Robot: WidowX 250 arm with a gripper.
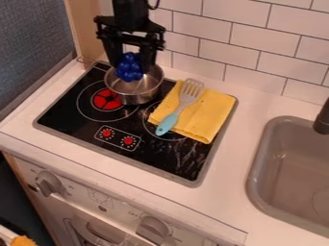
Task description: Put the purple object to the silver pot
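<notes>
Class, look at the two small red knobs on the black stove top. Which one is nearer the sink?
The right-hand knob. The other knob lies to its left in the picture, farther from the sink.

Soft, fairly bright light covers the bench (221, 204); pale glare streaks the stovetop (157, 156) toward its four o'clock, and the view darkens at eight o'clock.

The robot's arm (130, 13) was black, as was its gripper (132, 65). Two thick, blocky fingers (147, 52) hung below a wide, jagged-edged bracket (108, 28) with knobby ends. Above the fingers rose a chunky column, and higher still, off to one side, curved a thin black cable (155, 6).
</notes>
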